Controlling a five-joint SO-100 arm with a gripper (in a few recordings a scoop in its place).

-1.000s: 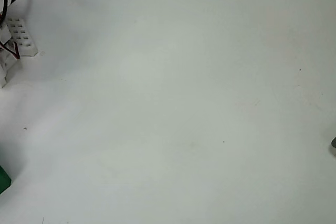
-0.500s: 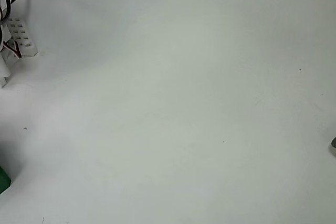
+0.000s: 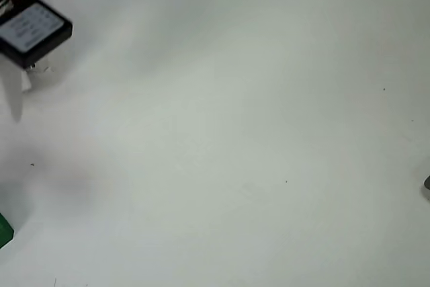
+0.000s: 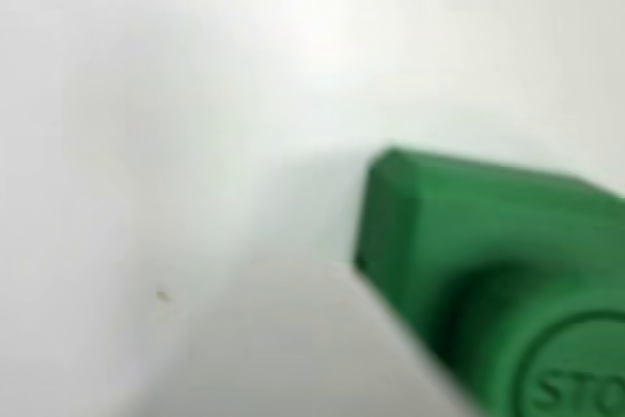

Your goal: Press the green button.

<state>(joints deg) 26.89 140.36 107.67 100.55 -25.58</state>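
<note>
The green button [image 4: 508, 280] sits low and right of the gripper's wrist camera, its round embossed cap at the lower right corner; I cannot tell how the gripper's fingers stand. Centre over that cap, then descend straight onto it

A black box [image 3: 32, 30] with a white label sat at the overhead view's upper left, above the plain white surface [image 3: 235, 132].

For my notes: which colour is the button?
Green, best in the wrist view: the green button.
</note>
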